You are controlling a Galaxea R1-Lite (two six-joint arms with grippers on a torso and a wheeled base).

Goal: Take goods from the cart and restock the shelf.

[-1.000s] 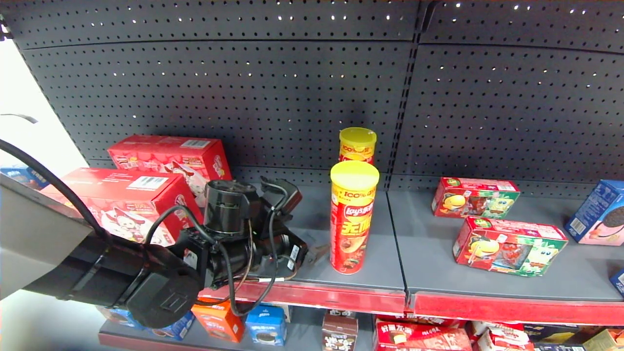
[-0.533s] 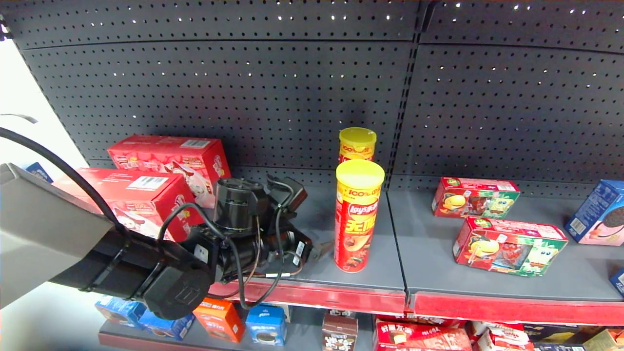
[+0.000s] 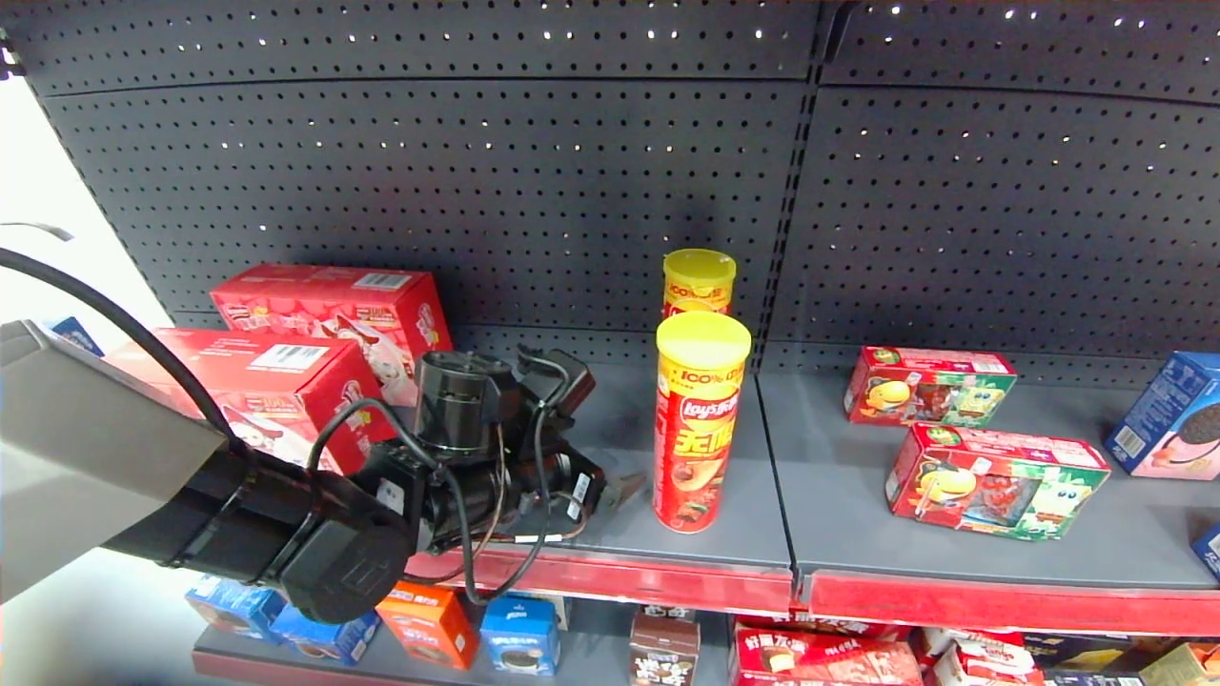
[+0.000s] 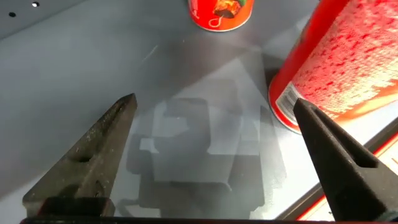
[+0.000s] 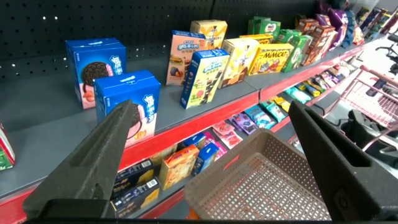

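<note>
The front chip can point(image 3: 698, 424) stands upright near the front edge of the grey shelf point(image 3: 620, 429), a second can point(image 3: 699, 282) directly behind it. Just to its left, the left end effector point(image 3: 620, 491) sits low over the shelf board, jaws spread wide and empty, one fingertip point(image 4: 305, 115) close by the can's base. Red boxes point(image 3: 276, 372) sit farther left. The right end effector point(image 5: 211, 109) is wide open and empty above a mesh cart basket point(image 5: 261, 174).

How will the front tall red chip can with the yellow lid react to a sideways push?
Likely slides if pushed low: the tall red chip can stands upright on a narrow base on the smooth grey shelf. Being round, it would probably roll if felled. Probably light for its size, so the open left gripper beside it could shove it easily.
</note>
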